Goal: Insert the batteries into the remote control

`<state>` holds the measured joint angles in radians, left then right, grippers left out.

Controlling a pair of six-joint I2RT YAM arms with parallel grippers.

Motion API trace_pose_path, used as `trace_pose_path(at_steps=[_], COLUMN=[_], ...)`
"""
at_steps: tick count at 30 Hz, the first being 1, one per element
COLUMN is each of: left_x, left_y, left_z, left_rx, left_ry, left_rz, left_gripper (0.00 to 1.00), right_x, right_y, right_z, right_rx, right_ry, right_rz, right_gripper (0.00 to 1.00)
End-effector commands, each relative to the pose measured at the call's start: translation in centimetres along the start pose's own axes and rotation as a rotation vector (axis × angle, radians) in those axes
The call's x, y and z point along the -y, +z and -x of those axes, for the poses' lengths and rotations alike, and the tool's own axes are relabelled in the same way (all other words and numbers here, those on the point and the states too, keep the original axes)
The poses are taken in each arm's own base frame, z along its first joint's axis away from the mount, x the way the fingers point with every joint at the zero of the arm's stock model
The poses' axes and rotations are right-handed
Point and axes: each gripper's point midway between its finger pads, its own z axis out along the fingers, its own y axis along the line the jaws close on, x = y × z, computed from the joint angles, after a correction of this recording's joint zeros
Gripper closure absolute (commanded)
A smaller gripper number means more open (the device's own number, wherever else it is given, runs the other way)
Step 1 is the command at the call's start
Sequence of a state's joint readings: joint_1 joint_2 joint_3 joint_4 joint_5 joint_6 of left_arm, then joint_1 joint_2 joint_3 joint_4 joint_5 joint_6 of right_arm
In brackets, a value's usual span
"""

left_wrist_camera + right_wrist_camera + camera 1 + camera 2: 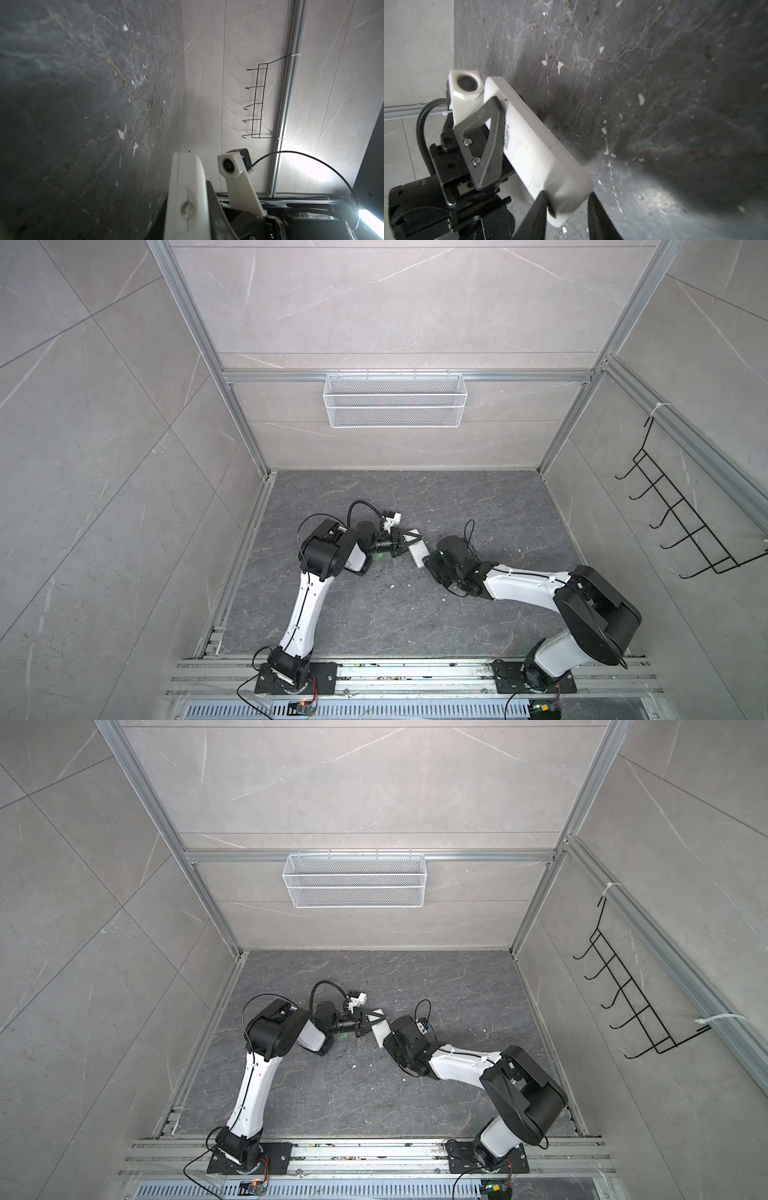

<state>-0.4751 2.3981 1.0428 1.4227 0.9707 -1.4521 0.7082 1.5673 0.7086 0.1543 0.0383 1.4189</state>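
Near the tabletop's (374,614) middle, my left end effector (409,545) pinches the remote control (533,149) steady for my right end effector (566,207), around its end; I can't tell if it's squeezing.

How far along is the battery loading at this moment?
Done: the remote control is clamped in the left gripper, plain back showing. In hand: the right gripper straddles its free end; a firm pinch is unclear. Remaining: no batteries show in any view, so loading cannot be confirmed.
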Motion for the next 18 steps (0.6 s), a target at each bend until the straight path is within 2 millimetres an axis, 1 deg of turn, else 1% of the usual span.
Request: trace_pose_path(at_steps=[1, 6, 11, 15, 18], left_x=[0.19, 0.12, 0.20, 0.20, 0.21], left_y=[-0.41, -0.37, -0.39, -0.37, -0.38], left_z=[-0.51, -0.55, -0.54, -0.54, -0.55], left_rx=[-0.025, -0.025, -0.025, -0.025, -0.026], left_ry=[0.006, 0.003, 0.004, 0.003, 0.003], left_rz=[0.002, 0.003, 0.001, 0.002, 0.001], left_gripper=[1.00, 1.00, 1.00, 1.00, 1.00], right_x=[-1.28, -1.41, -1.28, -1.30, -1.14], right_y=[0.31, 0.49, 0.48, 0.36, 0.25], right_z=[0.18, -0.10, -0.08, 0.02, 0.17], right_rx=[0.002, -0.008, -0.004, 0.001, 0.008], right_ry=[0.003, 0.007, 0.009, 0.007, 0.008], right_rz=[0.024, 0.030, 0.027, 0.026, 0.022], right_gripper=[0.70, 0.74, 0.82, 0.86, 0.94])
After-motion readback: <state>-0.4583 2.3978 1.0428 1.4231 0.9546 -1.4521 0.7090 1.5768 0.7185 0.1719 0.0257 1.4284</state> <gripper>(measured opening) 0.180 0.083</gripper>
